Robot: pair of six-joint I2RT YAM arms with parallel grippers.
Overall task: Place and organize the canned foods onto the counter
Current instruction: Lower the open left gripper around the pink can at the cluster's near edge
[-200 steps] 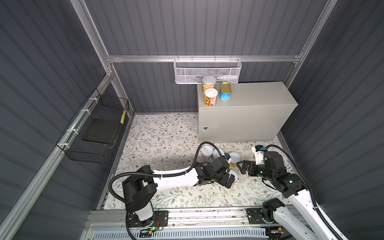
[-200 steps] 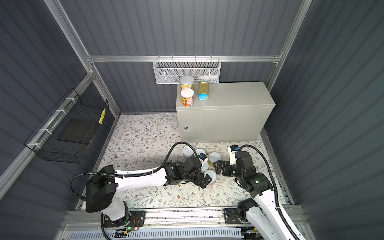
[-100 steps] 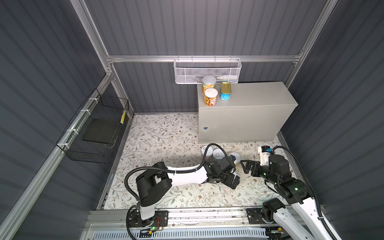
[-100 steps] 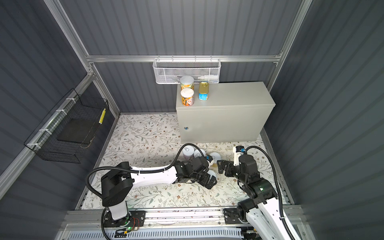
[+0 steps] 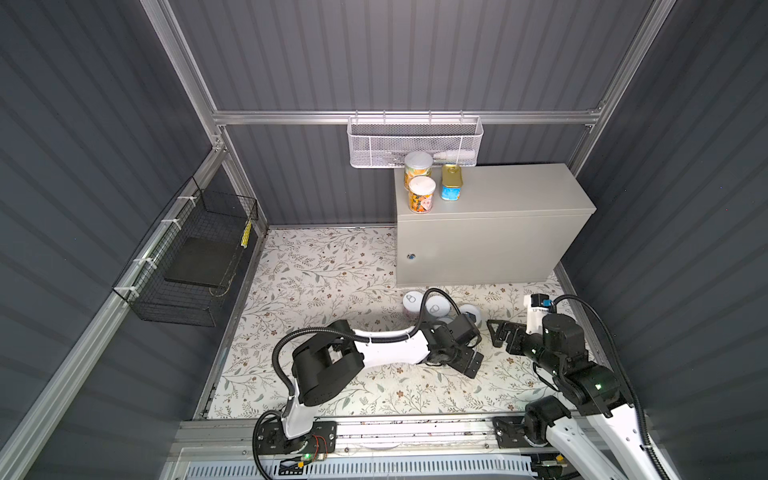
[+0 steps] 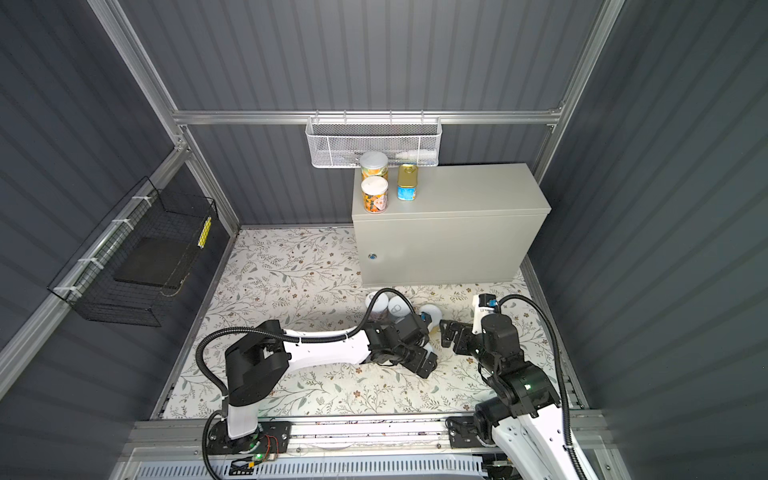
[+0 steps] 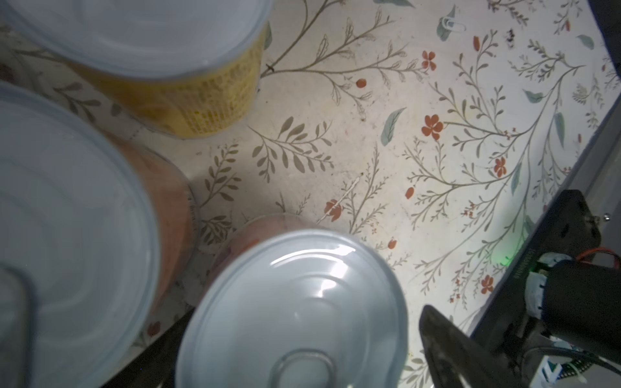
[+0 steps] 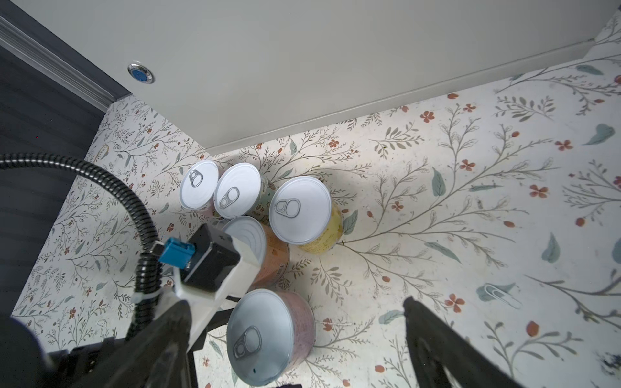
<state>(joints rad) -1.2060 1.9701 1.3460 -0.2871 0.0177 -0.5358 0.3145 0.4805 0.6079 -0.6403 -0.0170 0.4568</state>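
Counter (image 5: 519, 195) top holds three cans, all at the end above the lock (image 5: 411, 256): front orange can (image 5: 422, 195) at the front edge, rear orange can (image 5: 417, 165) just behind it, and gold tin (image 5: 451, 178) upright just beside both. Five more cans stand upright on the flowered mat (image 8: 470, 208) in front of the counter, near its lock end, in a tight cluster. Pale can (image 8: 199, 184), grey-green can (image 8: 238, 189) and yellow can (image 8: 300, 209) form the row nearest the counter front. Orange floor can (image 8: 275, 257) stands next out, and pink can (image 8: 268, 332) is farthest from the counter, a little apart from the rest. Left gripper (image 7: 307, 310) sits low over the pink can, fingers (image 7: 450, 349) spread to either side of it. A sliver of mat shows between the can and one finger; contact on the other side cannot be told. The pink can's base is on the mat. Right gripper (image 5: 495, 332) hovers in front of the counter's middle, just beside the left gripper on the side away from the lock, jaws wide apart with nothing between them. In both top views the left arm (image 5: 386, 345) covers part of the cluster, and only three lids show clearly.
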